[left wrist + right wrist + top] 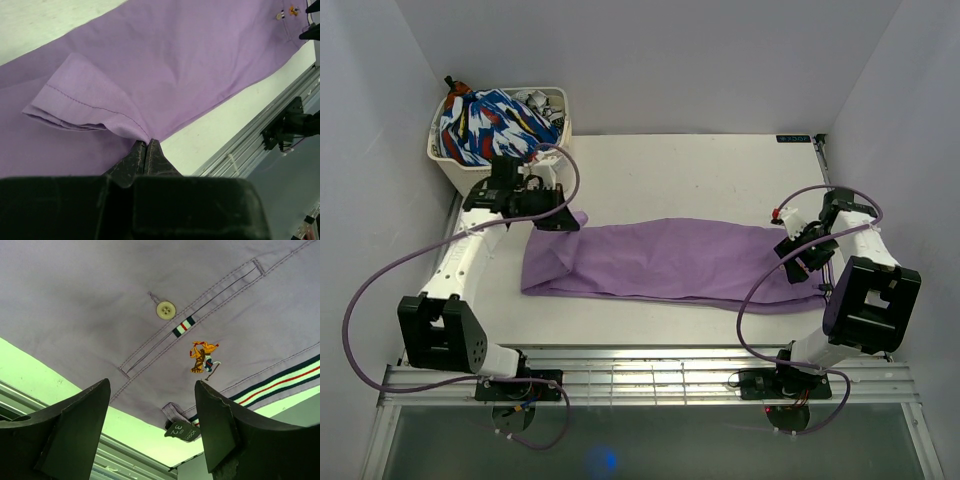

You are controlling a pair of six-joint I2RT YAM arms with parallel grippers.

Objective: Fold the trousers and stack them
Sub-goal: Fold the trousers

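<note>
Lying across the table (700, 165), the purple trousers (670, 258) have their left end pinched tight in the left gripper (146, 149); the right gripper (152, 390) hangs over the right end, fingers apart.

Both arms (465, 260) are wearing white shells, black joints (440, 335) and purple cables (739, 312); the left hand (145, 150) and right hand (152, 390) are looking black.
</note>
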